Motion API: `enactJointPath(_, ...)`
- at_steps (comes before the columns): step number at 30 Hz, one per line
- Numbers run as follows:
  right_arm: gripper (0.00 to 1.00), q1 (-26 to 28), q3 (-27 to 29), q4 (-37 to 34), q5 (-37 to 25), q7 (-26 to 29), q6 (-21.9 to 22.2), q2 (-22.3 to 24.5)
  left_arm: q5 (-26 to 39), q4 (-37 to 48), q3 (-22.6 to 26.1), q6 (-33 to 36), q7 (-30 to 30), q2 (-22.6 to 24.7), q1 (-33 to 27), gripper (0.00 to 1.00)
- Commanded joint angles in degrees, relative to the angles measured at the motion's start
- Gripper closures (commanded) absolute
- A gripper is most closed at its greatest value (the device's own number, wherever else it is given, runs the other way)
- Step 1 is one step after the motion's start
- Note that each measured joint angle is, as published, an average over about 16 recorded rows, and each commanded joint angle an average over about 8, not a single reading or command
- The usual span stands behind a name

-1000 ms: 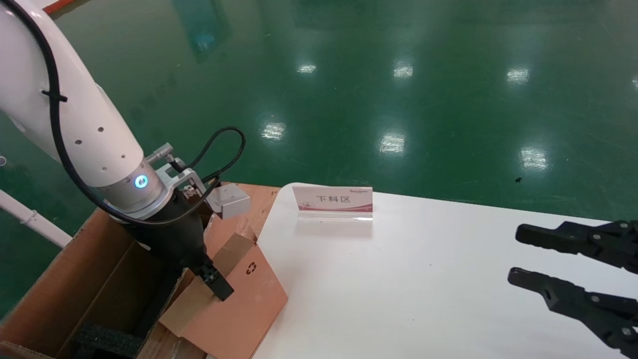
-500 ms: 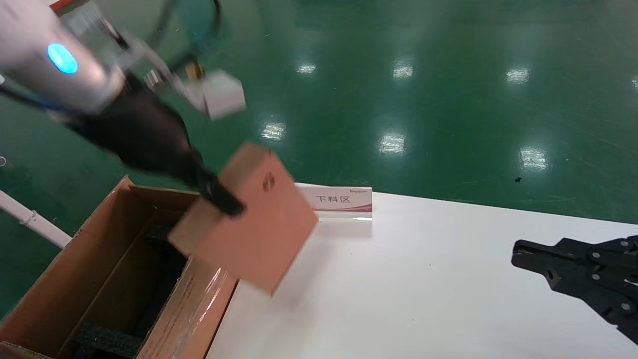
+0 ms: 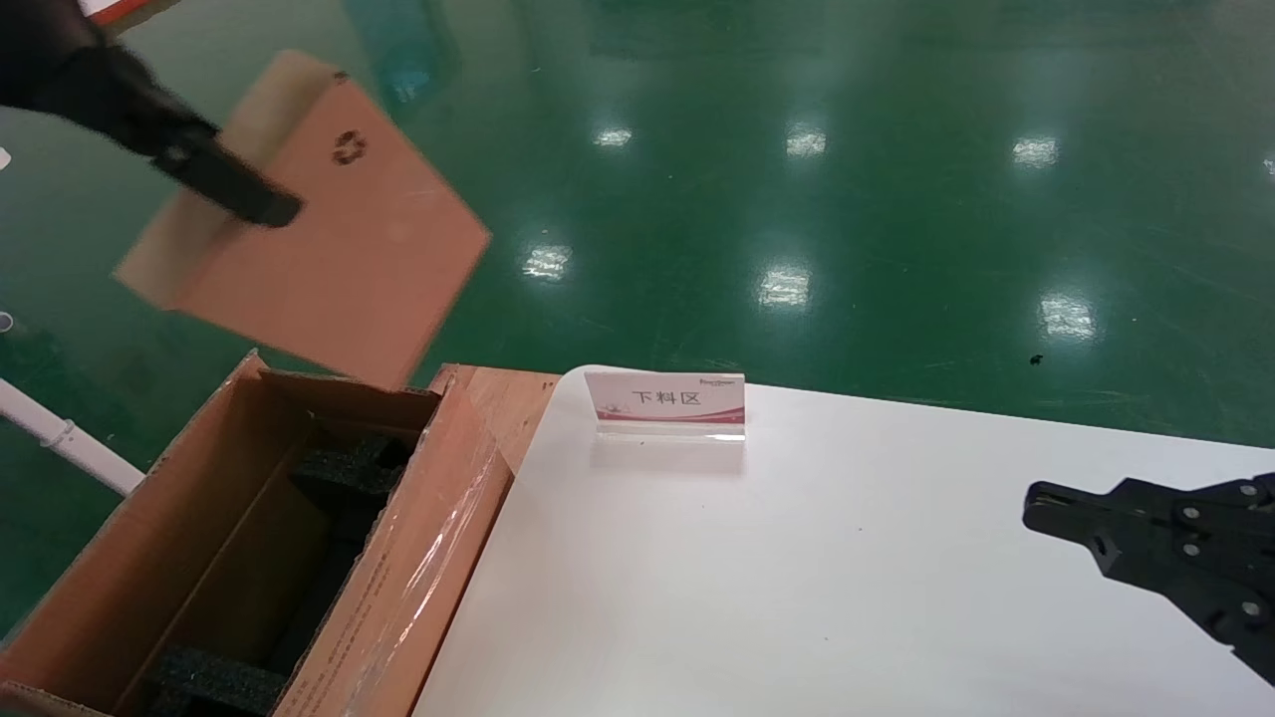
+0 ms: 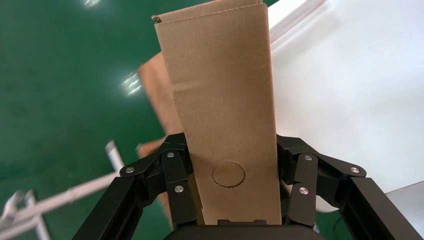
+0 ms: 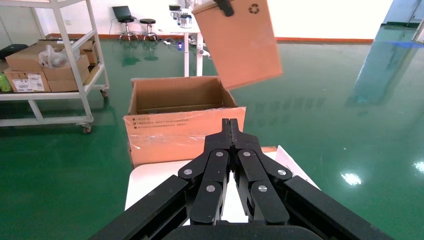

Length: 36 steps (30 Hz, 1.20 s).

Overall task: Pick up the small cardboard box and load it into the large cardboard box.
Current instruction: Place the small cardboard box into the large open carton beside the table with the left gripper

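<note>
Your left gripper (image 4: pixel 227 200) is pinching the small cardboard box (image 3: pixel 319 229), holding it tilted, apparently well above the large cardboard box (image 3: pixel 120 538); your right gripper (image 5: pixel 230 125) is hovering pressed together over the white table (image 3: pixel 797 578).

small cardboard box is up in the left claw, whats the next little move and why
Probably lower it toward the opening while keeping the grip. The left claw is clamped on the small cardboard box, which hangs tilted above the far end of the large cardboard box. That carton stands open, with black foam inside. The right claw is parked shut over the white table.
</note>
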Motion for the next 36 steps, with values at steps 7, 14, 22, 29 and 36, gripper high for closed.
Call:
enactJointPath(7,0.18,0.01,-0.03,0.0,0.02,-0.01,0.01,0.01,-0.39,-1.99,14.84,2.1,2.17,-0.85,-5.1,1.0)
enactJointPath(14,0.0,0.01,-0.05,0.0,0.03,-0.02,0.02,0.02,-8.28,-0.29,32.15,1.81,4.12,2.93,-5.66,1.0)
enactJointPath(22,0.0,0.02,-0.08,0.0,0.05,-0.04,0.03,0.03,-13.51,5.97,39.14,0.02,8.47,3.2,-5.97,1.0)
enactJointPath(29,0.0,0.02,-0.1,0.0,0.07,-0.05,0.04,0.04,-12.82,5.13,37.36,-3.02,7.94,0.08,-4.44,1.0)
enactJointPath(36,0.0,0.03,-0.12,0.0,0.08,-0.06,0.05,0.05,-10.0,2.95,33.12,-8.42,3.84,-4.09,1.28,1.0)
